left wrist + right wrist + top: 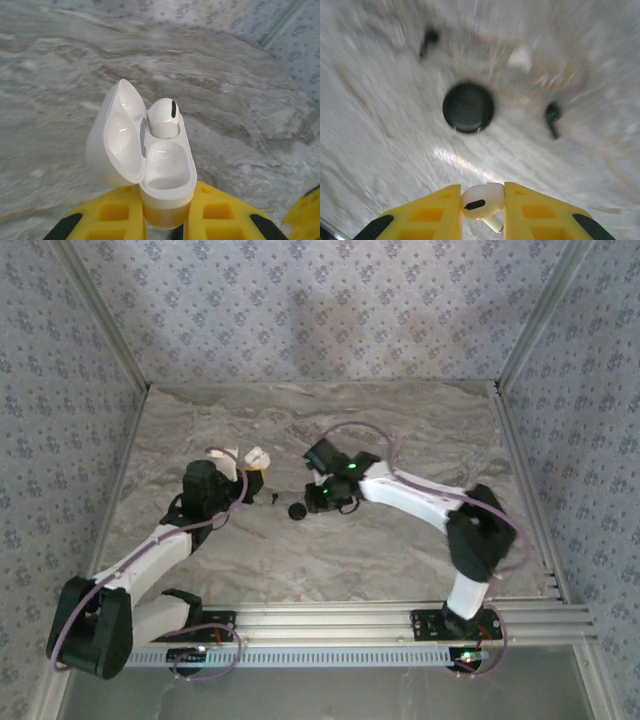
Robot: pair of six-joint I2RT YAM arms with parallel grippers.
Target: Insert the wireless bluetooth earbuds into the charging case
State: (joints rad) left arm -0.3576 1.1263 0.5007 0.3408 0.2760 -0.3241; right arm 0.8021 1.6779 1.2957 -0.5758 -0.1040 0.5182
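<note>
Roughly halfway, going by the white pair alone. Gripping the open charging case (pixel 161 175) by its lower body, with the left jaws closed tight on it, lid swung back to the left and sockets facing up over the tabletop (pixel 240 90). Holding one seated white earbud (pixel 165 117) in the far socket, rounded head standing proud of the rim, and leaving the near socket bare and waiting. Pinching the second white earbud (pixel 479 202) by its head between the right jaws, closed on it, stem angling down and to the right past the fingertips, a little above the tabletop and off to the right of the case, not yet over it. Leaving loose on the tabletop beneath that wrist a black earbud (pixel 551 119) to the right, another black bud (pixel 429 39) at the far left, and a round black object (pixel 468 107) between them, possibly a case of their own, though too blurred to tell. Remaining, most likely: carrying the held bud across, turning it stem-down over the bare socket, easing it in and letting go. Counting the black buds as part of the job, probably sitting well short of halfway.
</note>
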